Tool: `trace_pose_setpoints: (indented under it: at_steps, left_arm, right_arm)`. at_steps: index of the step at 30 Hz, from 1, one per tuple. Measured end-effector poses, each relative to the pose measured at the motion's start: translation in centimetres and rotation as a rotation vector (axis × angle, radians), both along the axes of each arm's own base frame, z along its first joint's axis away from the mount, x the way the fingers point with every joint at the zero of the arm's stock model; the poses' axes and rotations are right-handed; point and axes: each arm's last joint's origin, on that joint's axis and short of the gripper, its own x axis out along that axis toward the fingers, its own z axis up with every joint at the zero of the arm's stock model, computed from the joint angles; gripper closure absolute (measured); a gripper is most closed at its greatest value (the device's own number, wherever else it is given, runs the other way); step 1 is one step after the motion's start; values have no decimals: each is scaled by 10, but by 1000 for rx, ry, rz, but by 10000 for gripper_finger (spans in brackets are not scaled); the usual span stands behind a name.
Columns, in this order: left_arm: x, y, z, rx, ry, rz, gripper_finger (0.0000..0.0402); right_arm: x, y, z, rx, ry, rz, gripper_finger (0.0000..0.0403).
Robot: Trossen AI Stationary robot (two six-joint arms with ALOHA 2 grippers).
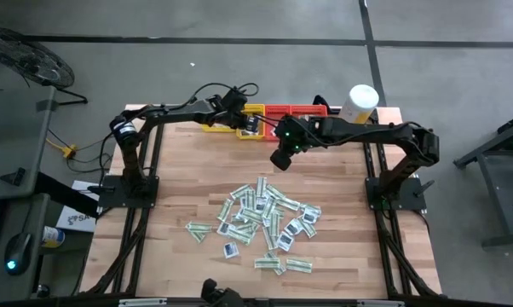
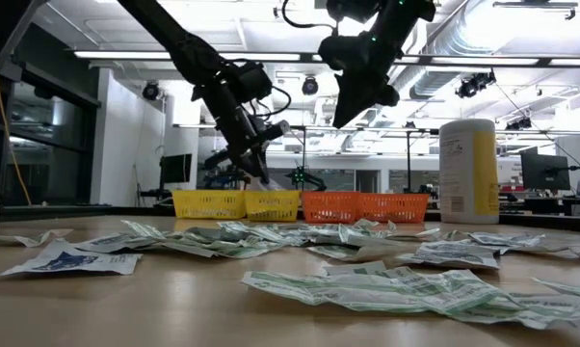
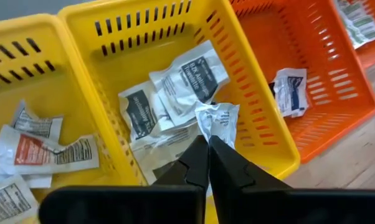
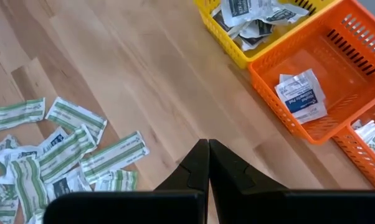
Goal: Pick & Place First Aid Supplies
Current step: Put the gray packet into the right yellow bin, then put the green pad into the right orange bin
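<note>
Looking down from the high view, you had the left gripper [image 1: 250,124] over the yellow trays [image 1: 225,127] at the table's far edge, and the right gripper [image 1: 281,159] just in front of the red trays [image 1: 301,112], with the first aid supplies [image 1: 265,223] scattered mid-table, well apart from both.

From the low view you saw both arms raised above the trays, the canister [image 2: 469,171] standing beside them, packets spread across the foreground.

Your left wrist view showed what neither did: closed fingers pinching a small white packet [image 3: 217,121] over a yellow tray holding similar packets. That reads as the drop step; next you needed only to open and release.

Your right wrist view showed that gripper shut and empty above bare wood, one blue-printed packet [image 4: 301,95] in the red tray.
</note>
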Motion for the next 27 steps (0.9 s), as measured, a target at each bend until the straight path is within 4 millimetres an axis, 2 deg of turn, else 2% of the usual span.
trace_pose_setpoints:
  at_steps: [4,11,16,19,22,27]
  left_arm:
    - [0,0,-1,-3,1,2,361]
    - [-1,-1,-1,-40,0,-20,279]
    - [-16,-9,6,-139,69,-81,258]
    - [-25,-26,12,-163,184,-127,257]
    - [-31,-50,19,-180,276,-191,257]
    - [-45,-94,15,-232,285,-255,257]
  right_arm:
    - [-1,0,0,2,9,16,402]
    - [-1,2,-1,7,24,86,402]
    - [2,3,0,19,-15,179,402]
    - [2,5,-6,44,-22,209,402]
    - [1,7,-14,79,-21,248,402]
    - [-4,11,-24,97,7,272,402]
